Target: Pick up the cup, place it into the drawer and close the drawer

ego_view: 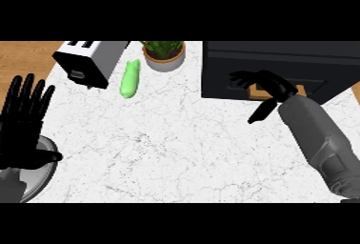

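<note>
At the counter's point(175, 143) far right corner, right hand point(271, 86) against the front of the dark drawer point(281, 57), fingers spread over its tan handle point(300, 89). By the left edge, left hand point(25, 124) at rest, fingers straight and fanned, above a grey plate point(35, 183). Along the far edge: toaster point(88, 59), green vegetable point(131, 78), potted plant point(164, 55). Whereabouts of the cup impossible to tell.

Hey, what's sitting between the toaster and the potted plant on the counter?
In the head view, a long green object, perhaps a vegetable, lies on the counter between the toaster and the potted plant.
</note>
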Controlling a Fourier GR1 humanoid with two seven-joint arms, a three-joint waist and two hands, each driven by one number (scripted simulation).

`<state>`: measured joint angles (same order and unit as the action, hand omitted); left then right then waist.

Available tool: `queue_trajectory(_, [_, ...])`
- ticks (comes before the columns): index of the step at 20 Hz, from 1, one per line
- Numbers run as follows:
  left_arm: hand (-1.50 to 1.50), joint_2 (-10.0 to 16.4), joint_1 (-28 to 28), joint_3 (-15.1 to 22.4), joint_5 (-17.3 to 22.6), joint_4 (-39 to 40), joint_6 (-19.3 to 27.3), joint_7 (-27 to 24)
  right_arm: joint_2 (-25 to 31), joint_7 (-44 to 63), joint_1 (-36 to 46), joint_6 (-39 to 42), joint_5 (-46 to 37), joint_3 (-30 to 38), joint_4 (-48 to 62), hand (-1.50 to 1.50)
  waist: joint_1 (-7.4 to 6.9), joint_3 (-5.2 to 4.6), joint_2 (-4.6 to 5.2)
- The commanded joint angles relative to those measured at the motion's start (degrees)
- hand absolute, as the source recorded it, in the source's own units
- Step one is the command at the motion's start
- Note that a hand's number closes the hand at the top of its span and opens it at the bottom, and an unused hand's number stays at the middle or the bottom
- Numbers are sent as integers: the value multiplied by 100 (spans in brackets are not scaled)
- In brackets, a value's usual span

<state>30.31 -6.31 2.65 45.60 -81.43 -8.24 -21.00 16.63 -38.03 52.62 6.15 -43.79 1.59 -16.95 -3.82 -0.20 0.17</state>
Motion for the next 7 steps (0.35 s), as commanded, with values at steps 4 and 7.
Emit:
queue_trajectory(4, [-150, -77, -266, 63, -160, 183, 28, 40, 343, 508, 502, -288, -59, 194, 552, -150, -95, 38, 215])
queue_trajectory(7, [-150, -1, -206, -67, -134, 61, 25, -11, 474, 363, 488, -201, -59, 206, 654, -150, -193, 43, 210])
